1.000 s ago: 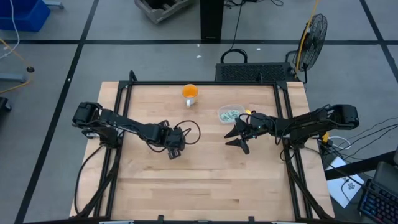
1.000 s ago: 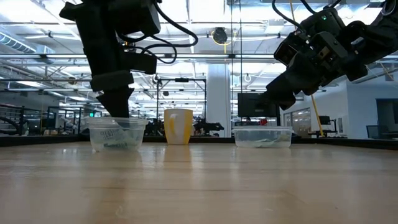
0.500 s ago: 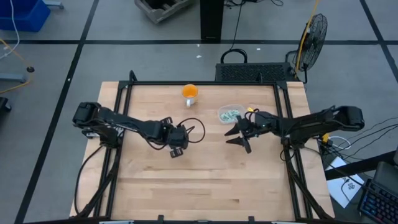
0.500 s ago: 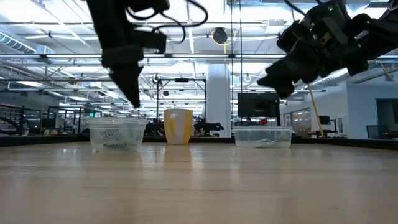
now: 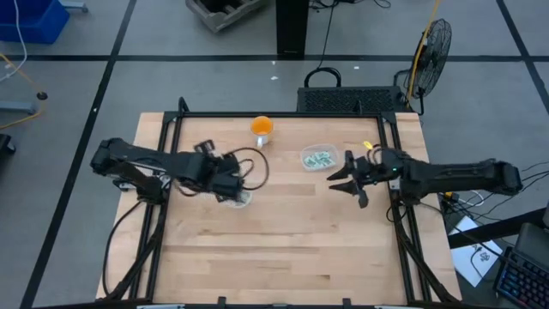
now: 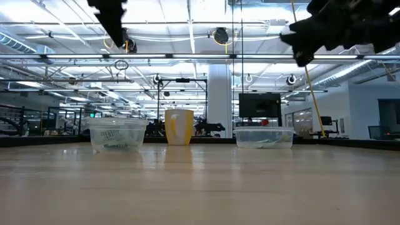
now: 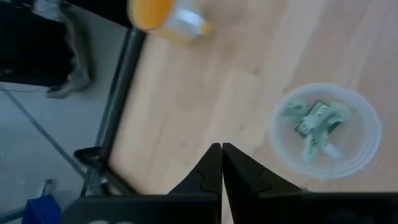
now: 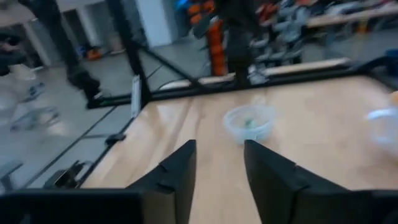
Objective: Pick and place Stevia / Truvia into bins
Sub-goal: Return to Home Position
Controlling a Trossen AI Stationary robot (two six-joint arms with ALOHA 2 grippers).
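A round clear bin (image 5: 240, 200) stands left of the table's middle with green-and-white Stevia sachets (image 7: 314, 124) lying in it. A rounded-rectangular clear bin (image 5: 317, 158) farther right also holds sachets. My left gripper (image 7: 221, 155) is shut with nothing between its fingers. It hangs high above the table just left of the round bin (image 6: 116, 134). My right gripper (image 8: 217, 162) is open and holds nothing. It is raised near the table's right edge (image 5: 347, 180), right of the rounded-rectangular bin (image 6: 264, 137).
A white mug with an orange inside stands at the far middle of the table. A black frame (image 5: 171, 129) runs round the tabletop. The wood toward the near edge (image 5: 274, 257) is bare.
My left gripper has risen out of the round bin, drawn back toward the table's left edge, and its fingers have come together. My right gripper has gone up and toward the table's right edge. Both bins have stayed where they were.
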